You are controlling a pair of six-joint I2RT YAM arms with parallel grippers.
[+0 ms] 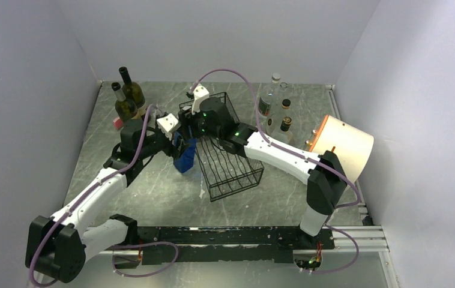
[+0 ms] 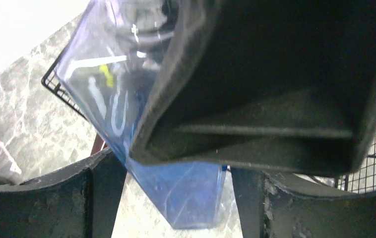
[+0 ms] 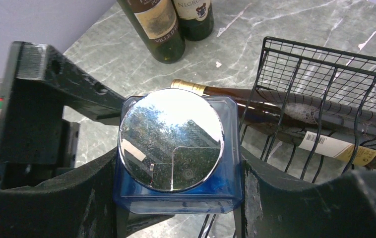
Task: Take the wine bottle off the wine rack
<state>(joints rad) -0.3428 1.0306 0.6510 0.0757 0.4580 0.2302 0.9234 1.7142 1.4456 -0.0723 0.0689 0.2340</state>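
Observation:
A blue square glass bottle (image 1: 184,156) with a round silver cap (image 3: 171,140) hangs tilted just left of the black wire wine rack (image 1: 232,157), above the table. My left gripper (image 1: 176,141) is closing on its lower end (image 2: 186,196). My right gripper (image 1: 196,129) is shut on its top end, with a finger (image 3: 285,198) against each side. A brown wine bottle (image 3: 320,119) with gold foil and a white label lies in the rack (image 3: 325,69). The right gripper's body fills most of the left wrist view.
Two dark green wine bottles (image 1: 129,96) stand at the back left, and also show in the right wrist view (image 3: 158,25). Several clear bottles (image 1: 276,108) stand at the back right. A white and orange cylinder (image 1: 342,147) lies at the right wall.

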